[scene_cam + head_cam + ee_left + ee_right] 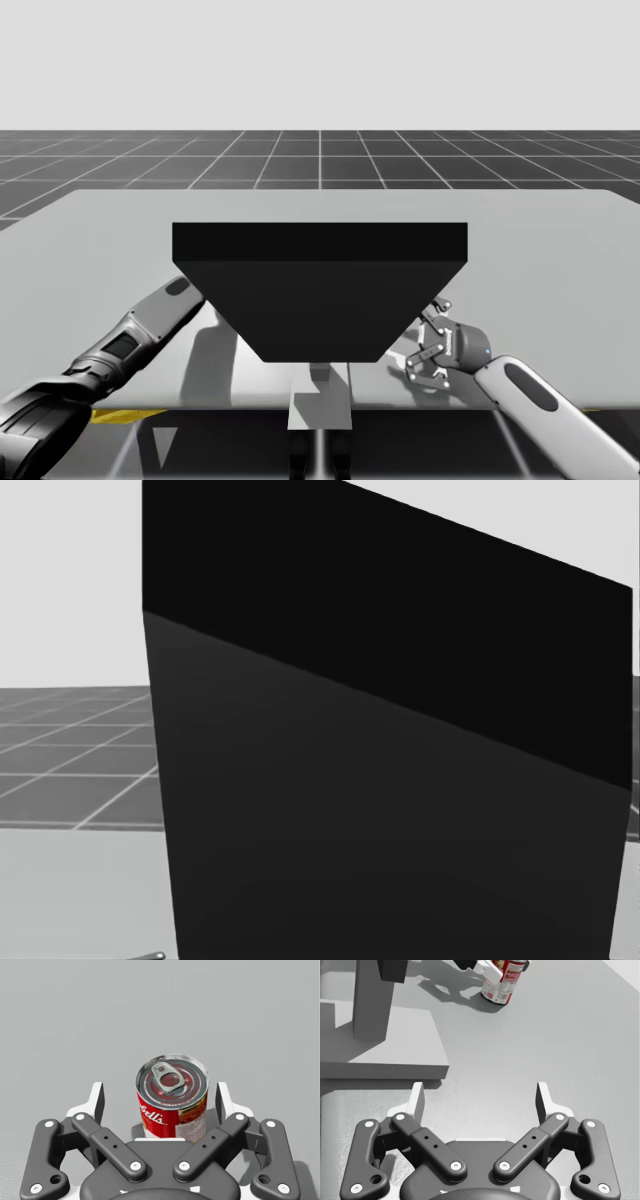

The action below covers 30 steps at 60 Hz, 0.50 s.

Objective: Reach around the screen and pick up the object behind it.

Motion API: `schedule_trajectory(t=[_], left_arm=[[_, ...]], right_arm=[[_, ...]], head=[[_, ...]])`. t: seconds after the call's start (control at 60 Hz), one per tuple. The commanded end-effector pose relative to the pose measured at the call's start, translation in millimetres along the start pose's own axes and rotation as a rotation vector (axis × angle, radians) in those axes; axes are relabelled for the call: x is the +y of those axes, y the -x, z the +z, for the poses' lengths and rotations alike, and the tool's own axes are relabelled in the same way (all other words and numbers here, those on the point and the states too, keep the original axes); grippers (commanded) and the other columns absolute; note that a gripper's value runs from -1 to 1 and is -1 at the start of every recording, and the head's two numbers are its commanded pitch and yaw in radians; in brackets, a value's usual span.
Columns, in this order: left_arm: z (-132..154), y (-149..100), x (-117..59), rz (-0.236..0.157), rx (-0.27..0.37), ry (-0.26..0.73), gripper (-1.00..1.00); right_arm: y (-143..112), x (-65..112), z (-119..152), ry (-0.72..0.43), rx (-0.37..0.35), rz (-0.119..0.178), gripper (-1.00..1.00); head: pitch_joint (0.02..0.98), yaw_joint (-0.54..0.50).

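A red can [172,1105] with a silver pull-tab lid stands upright on the grey table, between the fingers of my left gripper [160,1091]. The gripper is open, with a small gap on each side of the can. In the high view the tall black screen [320,290] hides the can and my left gripper; my left arm [140,335] reaches in behind the screen's left edge. My right gripper [432,348] hovers by the screen's lower right corner, open and holding nothing [480,1089]. Far ahead of it stands the red can [502,982].
The screen stands on a grey post and flat base [380,1035], ahead and to the side of my right gripper. The black screen [390,740] blocks most of the head view. The grey table [560,250] stretches wide behind and beside the screen.
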Motion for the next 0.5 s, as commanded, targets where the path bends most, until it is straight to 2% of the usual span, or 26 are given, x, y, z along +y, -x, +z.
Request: schedule_trajectory(t=[0.017,0.167,0.183,0.2,0.217,0.233,0.25,0.317,0.4,0.5], left_arm=[[-16,14,2.7,0.024,0.022,0.01,-1.0],[-20,19,0.5,0.039,0.043,0.023,-1.0],[-20,19,0.0,0.043,0.043,0.025,-0.75],[-20,20,-0.3,0.045,0.041,0.026,-0.59],[-20,20,-0.5,0.05,0.04,0.029,-0.18],[-19,20,-0.8,0.047,0.045,0.028,0.43],[-19,20,-1.3,0.043,0.048,0.026,0.91],[-14,16,-1.7,0.037,0.049,0.025,1.0],[-4,10,-0.9,0.029,0.043,0.012,1.0],[20,4,2.5,0.006,0.038,-0.026,1.0]], right_arm=[[-10,1.9,-1,-0.003,-0.182,0.01,-1.0],[-11,2.7,0,-0.002,-0.19,0.013,-1.0],[-11,2.8,0,-0.001,-0.19,0.013,-1.0],[-11,2.8,1,0.0,-0.191,0.014,-1.0],[-11,2.8,1,0.0,-0.191,0.015,-1.0],[-12,2.8,1,0.0,-0.192,0.014,-1.0],[-12,2.9,1,0.0,-0.193,0.013,-1.0],[-13,2.3,2,0.003,-0.196,0.017,-1.0],[-14,2.1,3,0.007,-0.201,0.019,-1.0],[-15,1.5,4,0.01,-0.206,0.022,-1.0]], head=[[0.231,0.08],[0.231,0.07],[0.23,0.07],[0.23,0.06],[0.23,0.06],[0.23,0.06],[0.229,0.05],[0.228,0.04],[0.225,0.04],[0.219,0.04]])
